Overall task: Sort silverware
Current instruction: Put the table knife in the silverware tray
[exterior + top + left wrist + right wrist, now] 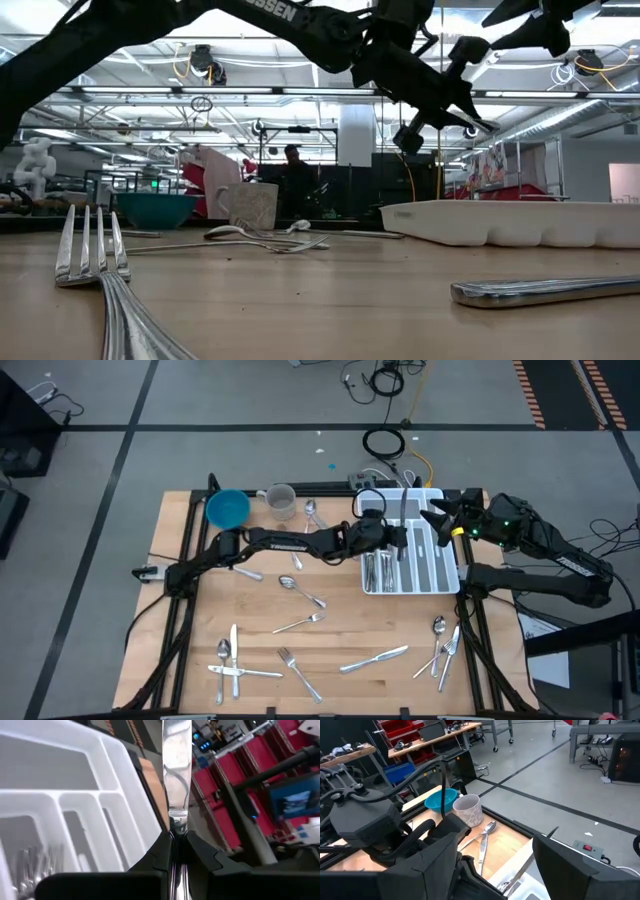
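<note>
Knife (176,775) clamped in left gripper (176,851), blade pointing beyond tray (122,780).

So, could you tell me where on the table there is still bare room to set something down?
The widest bare wood lies in the left middle, between the blue bowl and the knife and spoon at the front left. Another patch sits below the tray, above the front knife. The centre and front right are crowded with silverware.

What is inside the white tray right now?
The white tray holds silverware in its two leftmost long compartments; the left tool and its knife cover part of the tray.
</note>
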`<state>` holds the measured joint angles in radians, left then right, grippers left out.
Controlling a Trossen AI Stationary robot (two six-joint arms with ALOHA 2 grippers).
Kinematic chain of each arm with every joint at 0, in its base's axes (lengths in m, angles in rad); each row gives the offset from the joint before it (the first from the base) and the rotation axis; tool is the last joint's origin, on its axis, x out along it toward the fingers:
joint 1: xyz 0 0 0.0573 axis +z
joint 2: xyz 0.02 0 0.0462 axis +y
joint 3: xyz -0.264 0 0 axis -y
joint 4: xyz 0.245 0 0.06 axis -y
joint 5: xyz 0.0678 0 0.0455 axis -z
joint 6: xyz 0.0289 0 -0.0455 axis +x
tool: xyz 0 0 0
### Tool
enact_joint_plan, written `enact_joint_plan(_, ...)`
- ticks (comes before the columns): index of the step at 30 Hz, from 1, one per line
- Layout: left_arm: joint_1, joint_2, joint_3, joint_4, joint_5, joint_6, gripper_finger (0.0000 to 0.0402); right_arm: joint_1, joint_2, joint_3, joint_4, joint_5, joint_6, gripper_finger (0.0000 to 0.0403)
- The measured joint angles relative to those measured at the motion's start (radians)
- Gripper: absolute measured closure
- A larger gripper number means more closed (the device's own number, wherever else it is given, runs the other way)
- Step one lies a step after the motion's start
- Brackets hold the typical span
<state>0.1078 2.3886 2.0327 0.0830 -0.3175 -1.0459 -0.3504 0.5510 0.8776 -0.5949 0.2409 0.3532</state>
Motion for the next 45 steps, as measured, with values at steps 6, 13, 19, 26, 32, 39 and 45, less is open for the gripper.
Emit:
enact_joint_plan(6,-0.014,0.02,0.0,0.035,-0.033,-0.024,0.0368,0.0,0.0,0.0,0.0,0.001,-0.01,0.0152)
enact_joint_plan(13,-0.024,0.1,0.037,0.027,-0.005,-0.126,0.0368,0.0,0.004,0.0,-0.024,0.002,-0.01,0.0152)
enact_joint_plan(19,-0.024,0.204,0.227,-0.039,0.015,-0.118,0.0368,0.0,0.009,0.0,-0.026,-0.001,-0.01,0.0152)
enact_joint_plan(26,-0.026,0.276,0.315,-0.16,0.055,-0.179,0.0368,0.0,0.009,0.0,-0.041,-0.003,-0.025,0.0152)
enact_joint_plan(32,-0.025,0.275,0.316,-0.209,0.042,-0.176,0.0368,0.0,0.01,0.0,-0.045,-0.003,-0.037,0.0152)
enact_joint_plan(39,-0.025,0.289,0.316,-0.189,0.011,-0.183,0.0368,0.0,0.01,0.0,-0.045,-0.004,-0.048,0.0152)
enact_joint_plan(45,-0.026,0.312,0.316,-0.192,0.028,-0.231,0.0368,0.0,0.01,0.0,-0.046,-0.005,-0.055,0.0152)
